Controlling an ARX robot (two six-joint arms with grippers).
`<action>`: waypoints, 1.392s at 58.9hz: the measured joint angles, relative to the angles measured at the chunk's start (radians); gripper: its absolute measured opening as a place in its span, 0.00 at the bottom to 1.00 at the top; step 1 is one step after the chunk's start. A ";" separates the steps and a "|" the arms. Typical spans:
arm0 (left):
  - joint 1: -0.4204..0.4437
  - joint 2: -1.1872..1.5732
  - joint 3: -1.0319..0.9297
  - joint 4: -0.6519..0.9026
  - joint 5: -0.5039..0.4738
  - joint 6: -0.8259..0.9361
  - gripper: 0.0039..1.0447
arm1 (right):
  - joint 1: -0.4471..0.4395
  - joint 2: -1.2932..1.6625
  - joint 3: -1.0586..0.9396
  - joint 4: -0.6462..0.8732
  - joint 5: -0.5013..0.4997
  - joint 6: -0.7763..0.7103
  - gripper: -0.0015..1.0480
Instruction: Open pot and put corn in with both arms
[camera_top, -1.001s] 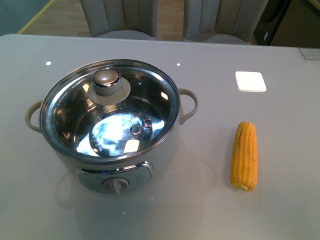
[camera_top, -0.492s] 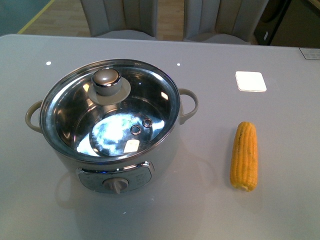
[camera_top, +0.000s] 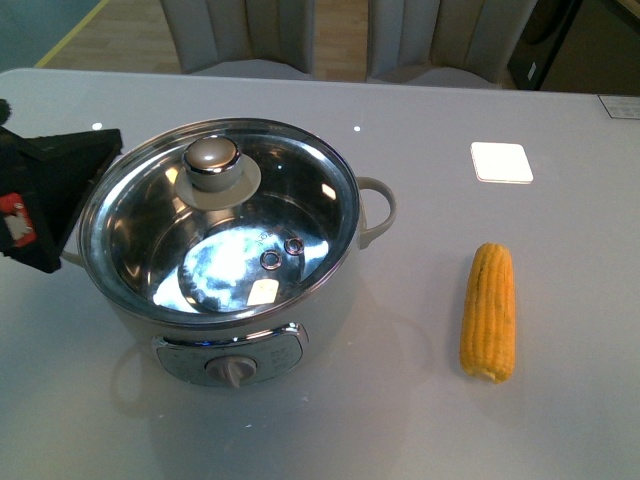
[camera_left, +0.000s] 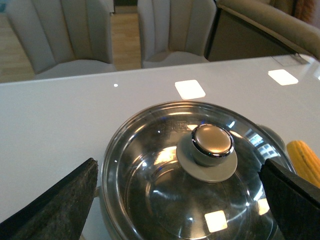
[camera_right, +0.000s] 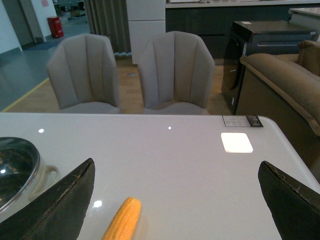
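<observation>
The white pot (camera_top: 336, 290) stands left of centre on the table, with the glass lid (camera_top: 220, 225) and its grey knob (camera_top: 212, 162) on it. My left gripper (camera_top: 60, 190) is open at the pot's left side. In the left wrist view it (camera_left: 178, 165) hangs above the lid (camera_left: 165, 190), with the knob (camera_left: 213, 141) between the spread fingers. The corn (camera_top: 488, 312) lies on the table right of the pot. My right gripper (camera_right: 176, 165) is open and empty above the table, with the corn (camera_right: 122, 220) below it and nearer one finger. It is not in the front view.
A white square patch (camera_top: 501, 162) lies on the table beyond the corn. Two grey chairs (camera_top: 240, 35) stand behind the table's far edge. A brown sofa (camera_right: 280, 85) is off to the right. The pot's handle (camera_right: 46, 175) shows in the right wrist view.
My left gripper has come into the front view at the left edge, beside the pot. The pot, lid and corn have not moved.
</observation>
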 joint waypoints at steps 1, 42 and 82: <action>-0.006 0.039 0.018 0.014 0.016 0.016 0.94 | 0.000 0.000 0.000 0.000 0.000 0.000 0.92; -0.097 0.434 0.365 -0.039 0.105 0.147 0.94 | 0.000 0.000 0.000 0.000 0.000 0.000 0.92; -0.149 0.552 0.451 -0.026 0.064 0.150 0.94 | 0.000 0.000 0.000 0.000 0.000 0.000 0.92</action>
